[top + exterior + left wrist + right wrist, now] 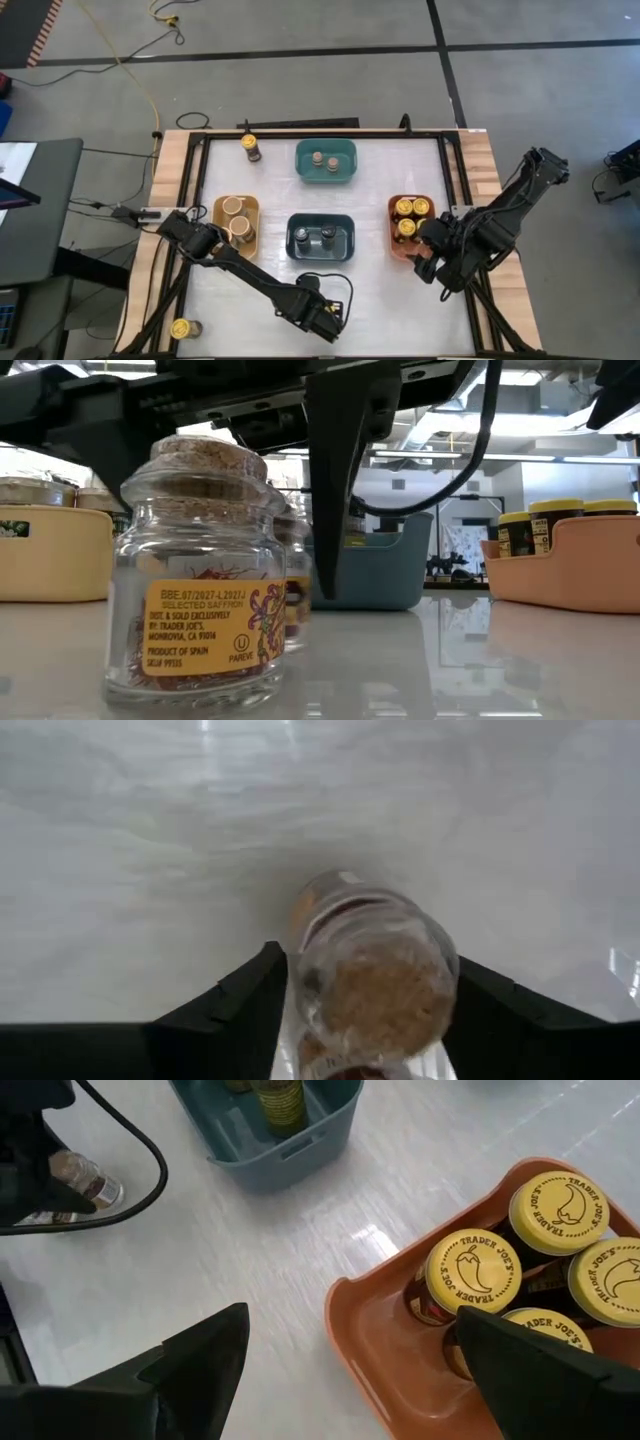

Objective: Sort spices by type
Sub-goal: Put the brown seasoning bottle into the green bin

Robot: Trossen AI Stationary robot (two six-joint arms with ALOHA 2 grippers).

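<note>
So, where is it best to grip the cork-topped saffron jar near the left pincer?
Grip the saffron jar at its narrow neck under the cork, coming from above. It stands upright, and the left pincer already has one open finger on each side.

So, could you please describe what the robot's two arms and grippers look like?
Both are dark, nearly black, jointed arms. The left arm carries a looping black cable near its gripper; the right arm is bulkier toward its gripper. The fingers are flat, matte-black wedges without visible markings.
</note>
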